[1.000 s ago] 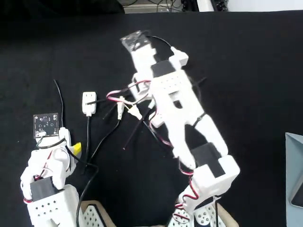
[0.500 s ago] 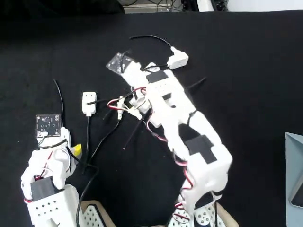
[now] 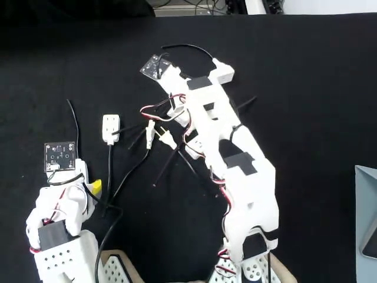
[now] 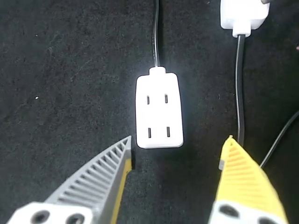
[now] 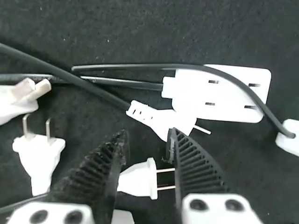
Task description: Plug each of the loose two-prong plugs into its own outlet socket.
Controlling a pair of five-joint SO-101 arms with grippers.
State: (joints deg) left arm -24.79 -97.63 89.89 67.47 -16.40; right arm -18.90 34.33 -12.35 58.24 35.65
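**Two arms at a black table point(image 3: 312, 118).** The left arm point(image 3: 59, 224) stands at the near left corner in the high view. The left gripper point(image 4: 179, 141) has its jaws wide, one grey and one yellow, and holds nothing. A white outlet point(image 4: 159, 111) with two pairs of slots lies flat on the table just beyond the jaw tips. Its cord point(image 4: 155, 32) runs away from the gripper. The right arm point(image 3: 230, 171) stretches from the near edge towards the middle of the table. The right gripper point(image 5: 147, 136) has black jaws that are partly open over a cluster of loose white plugs. One plug point(image 5: 138, 181) lies between the jaws, with its two prongs pointing at one jaw; whether either jaw presses on it cannot be told. A second plug point(image 5: 156, 119) lies just beyond the tips, and its far end meets a second outlet point(image 5: 224, 91), which lies flat with its slots showing. A third plug point(image 5: 39, 154) lies apart from these beside the gripper, with its prongs pointing away from the gripper. Black cords point(image 5: 93, 88) cross the table among the plugs, and one passes over the second outlet.
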